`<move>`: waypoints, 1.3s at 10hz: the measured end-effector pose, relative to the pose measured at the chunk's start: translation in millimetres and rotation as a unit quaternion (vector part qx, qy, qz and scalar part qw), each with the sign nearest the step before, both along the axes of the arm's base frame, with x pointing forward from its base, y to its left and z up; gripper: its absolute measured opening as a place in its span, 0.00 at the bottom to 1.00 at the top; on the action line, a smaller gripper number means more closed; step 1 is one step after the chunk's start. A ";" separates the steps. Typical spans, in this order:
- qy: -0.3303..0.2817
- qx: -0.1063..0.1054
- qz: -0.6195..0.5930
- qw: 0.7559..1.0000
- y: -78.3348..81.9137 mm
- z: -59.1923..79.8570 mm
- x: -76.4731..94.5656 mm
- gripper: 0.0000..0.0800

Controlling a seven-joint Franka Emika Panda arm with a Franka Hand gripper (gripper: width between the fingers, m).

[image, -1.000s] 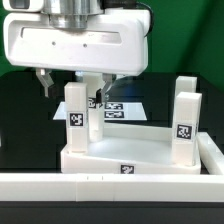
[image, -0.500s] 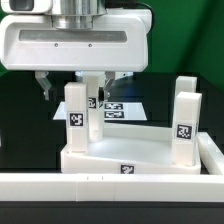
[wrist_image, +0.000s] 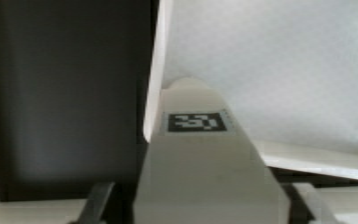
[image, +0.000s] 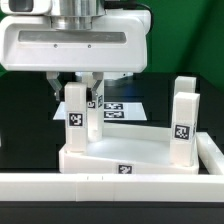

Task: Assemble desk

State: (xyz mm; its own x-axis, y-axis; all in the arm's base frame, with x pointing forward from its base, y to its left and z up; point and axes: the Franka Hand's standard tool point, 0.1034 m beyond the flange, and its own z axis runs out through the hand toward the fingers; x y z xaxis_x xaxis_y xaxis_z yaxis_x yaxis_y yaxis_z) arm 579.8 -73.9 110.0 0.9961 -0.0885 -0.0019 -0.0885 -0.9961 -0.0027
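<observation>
The black table (image: 20, 120) fills the background of the exterior view, with the marker board (image: 125, 107) lying flat on it behind the desk. Across the front runs a long white rail wall (image: 60, 185), turning up along the exterior view's right.

The desk top (image: 130, 152) lies against that rail, a rimmed white tray with a square tag on its front edge. It sits slightly skewed to the rail. Four legs stand upright in its corners: two legs (image: 74, 115) on the exterior view's left and the other two legs on the exterior view's right, each with a black-and-white tag on its face. The two pairs are well apart, at opposite ends of the tray.

The arm's large white head hangs over the left part of the desk. Its gripper (image: 76, 85) sits directly above one of the left-hand legs, with one finger on either side of the leg's top. The fingers look to be against the leg, so the gripper appears clamped on it.

In the wrist view the leg (wrist_image: 197, 160) rises between the two dark fingertips (wrist_image: 101, 200), its tag facing the camera, with the white desk top (wrist_image: 282, 110) beyond it and the dark table (wrist_image: 60, 90) alongside.
</observation>
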 end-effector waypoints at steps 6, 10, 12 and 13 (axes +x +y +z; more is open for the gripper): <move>0.000 0.011 -0.235 0.972 -2.7 -0.8 -1.1 0.36; -0.007 0.023 -0.408 0.913 -5.1 -1.7 -0.1 0.36; -0.007 0.034 -0.498 0.866 -5.9 -2.1 0.4 0.36; -0.005 0.035 -0.538 0.842 -5.6 -2.2 0.4 0.36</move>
State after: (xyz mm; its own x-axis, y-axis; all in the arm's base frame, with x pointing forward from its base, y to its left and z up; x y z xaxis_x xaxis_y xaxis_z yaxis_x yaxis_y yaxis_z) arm 580.3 -79.5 107.8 0.3388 -0.9401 -0.0377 -0.9396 -0.3360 -0.0647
